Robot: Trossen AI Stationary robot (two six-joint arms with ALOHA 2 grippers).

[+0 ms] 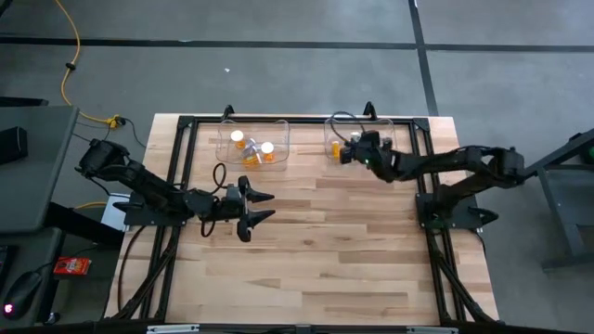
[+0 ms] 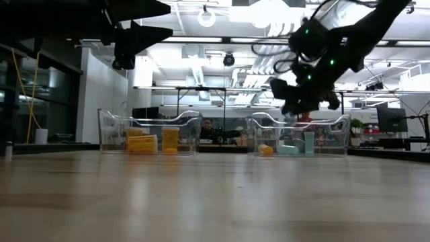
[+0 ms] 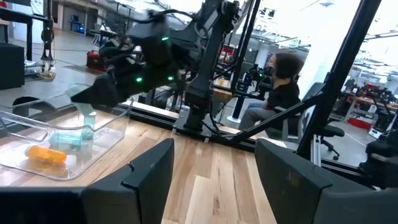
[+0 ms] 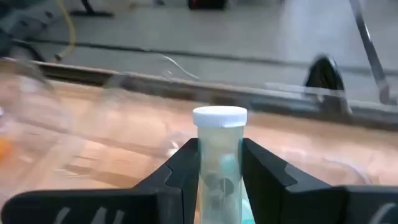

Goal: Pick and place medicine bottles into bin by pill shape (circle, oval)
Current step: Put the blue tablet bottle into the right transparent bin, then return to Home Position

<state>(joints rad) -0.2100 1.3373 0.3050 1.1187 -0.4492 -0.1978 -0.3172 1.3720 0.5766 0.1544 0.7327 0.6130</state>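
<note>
My right gripper [image 1: 342,153] is over the clear right bin [image 1: 390,123] and is shut on a pale teal medicine bottle [image 4: 219,162] with a white cap [image 4: 219,116]. In that bin are an orange bottle [image 3: 46,155] and two teal ones [image 3: 71,138]. The clear left bin [image 1: 278,125] holds several orange bottles with white caps [image 1: 252,148]. My left gripper [image 1: 267,206] is open and empty above the table's middle, in front of the left bin. My right gripper pinches the teal bottle's body [image 4: 219,171] between its two fingers [image 4: 186,168], one on each side. The fingers lie along the bottle, and its white cap end sticks out past the fingertips. The bottle is over the right bin; I cannot tell whether its end touches the bin floor.
The two clear bins stand side by side at the table's far edge, inside a black frame [image 1: 186,125]. Bare wood lies in front of them [image 1: 325,260]. A person [image 3: 283,87] sits beyond the table's far side.
</note>
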